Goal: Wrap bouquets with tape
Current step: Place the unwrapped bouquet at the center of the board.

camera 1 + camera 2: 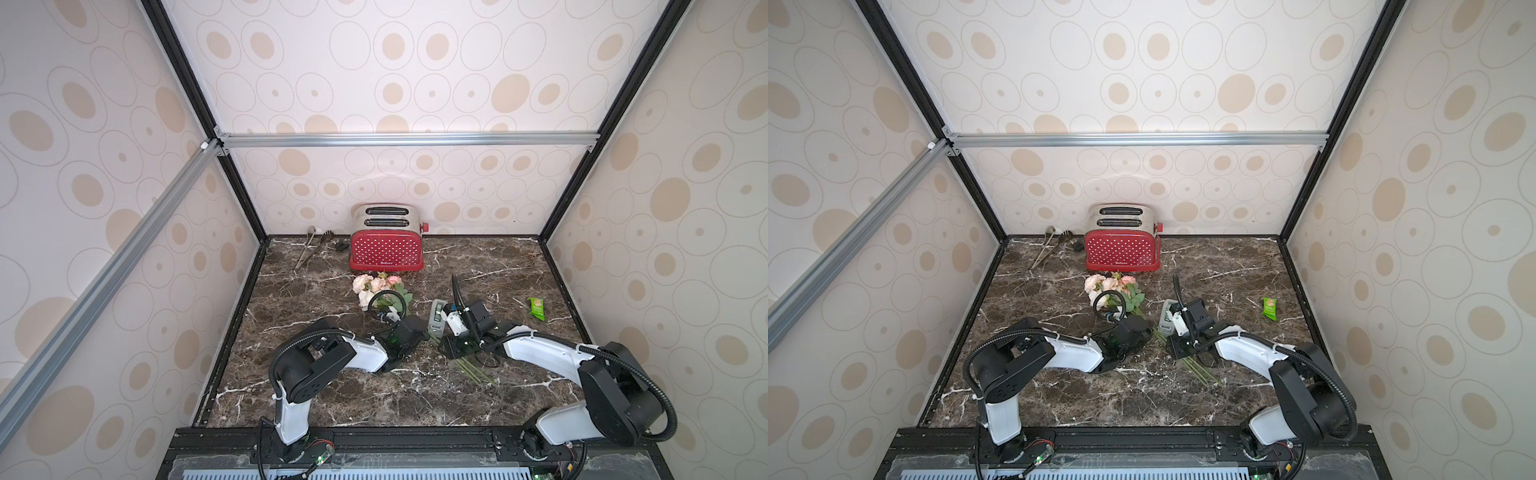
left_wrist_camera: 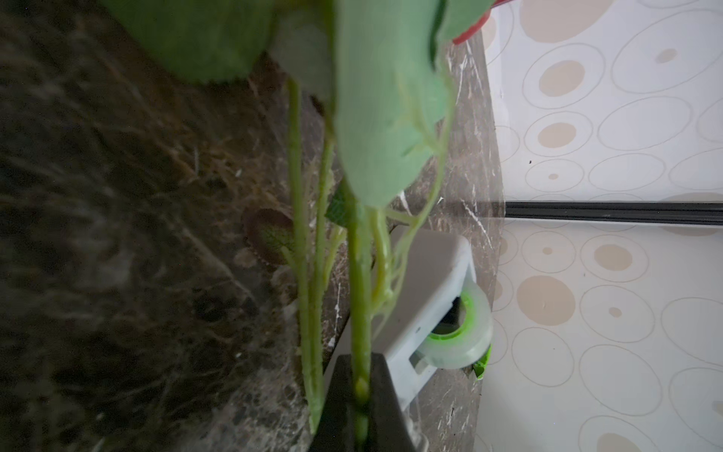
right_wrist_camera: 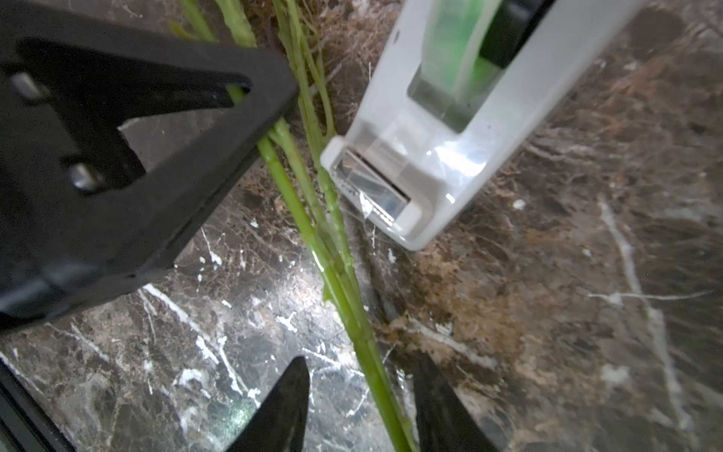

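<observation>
In both top views a small bouquet (image 1: 376, 286) (image 1: 1112, 286) of pink and cream-white roses with green leaves and long thin green stems lies flat on the dark brown marble worktop (image 1: 374, 399). Its long axis slants, with the blooms toward the red dotted toaster (image 1: 386, 249) at the back and the stem ends (image 1: 476, 372) toward the front right. The black left fingers (image 1: 420, 334) meet it just below the leaves, and the right fingers (image 1: 453, 348) are farther along the stems. A light grey oblong tape dispenser (image 1: 436, 318) stands just beside the stems on their right, lengthwise front to back. The left wrist view shows the left fingers (image 2: 385, 399) pinched shut on a stem that runs straight away from them to the leaves, with the tape dispenser (image 2: 426, 274) and its clear roll (image 2: 465, 332) close by. In the right wrist view the right fingers (image 3: 287, 407) stand apart, one on each side of the stems (image 3: 344, 281), not touching them. The tape dispenser's cutter end (image 3: 371, 188) sits just beside the stems, and the left fingers (image 3: 156, 156) clamp them farther along.
</observation>
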Motion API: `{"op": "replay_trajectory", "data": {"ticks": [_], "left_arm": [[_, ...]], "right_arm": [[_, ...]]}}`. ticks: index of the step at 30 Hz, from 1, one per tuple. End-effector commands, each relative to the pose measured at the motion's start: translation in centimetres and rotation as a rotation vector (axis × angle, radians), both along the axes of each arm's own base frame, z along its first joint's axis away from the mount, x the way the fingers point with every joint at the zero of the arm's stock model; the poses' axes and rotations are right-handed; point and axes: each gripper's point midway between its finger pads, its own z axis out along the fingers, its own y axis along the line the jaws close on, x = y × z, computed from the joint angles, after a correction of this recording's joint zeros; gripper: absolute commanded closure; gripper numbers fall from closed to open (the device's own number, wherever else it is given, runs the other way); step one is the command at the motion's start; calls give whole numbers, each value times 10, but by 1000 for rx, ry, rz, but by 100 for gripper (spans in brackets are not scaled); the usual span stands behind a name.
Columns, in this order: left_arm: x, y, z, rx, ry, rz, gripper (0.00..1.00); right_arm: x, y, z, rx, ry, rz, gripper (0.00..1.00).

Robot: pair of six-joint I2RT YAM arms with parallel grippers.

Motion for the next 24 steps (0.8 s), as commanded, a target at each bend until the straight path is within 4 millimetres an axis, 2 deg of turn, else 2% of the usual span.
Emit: {"op": "replay_trajectory", "data": {"ticks": [1, 15, 17, 19, 24], "left_arm": [[5, -1, -9, 49, 22, -16, 100], [6, -5, -21, 67, 64, -38, 100], [5, -4, -22, 65, 72, -37, 100], [4, -2, -23, 66, 80, -28, 100], [2, -1, -21, 77, 91, -35, 91]], "right_arm": [[2, 8, -1, -15, -18, 48, 55], [2, 11, -6, -58, -47, 76, 55], [2, 13, -7, -59, -46, 92, 63], [2, 15, -9, -63, -42, 99, 63], [3, 17, -8, -68, -48, 102, 60]]}}
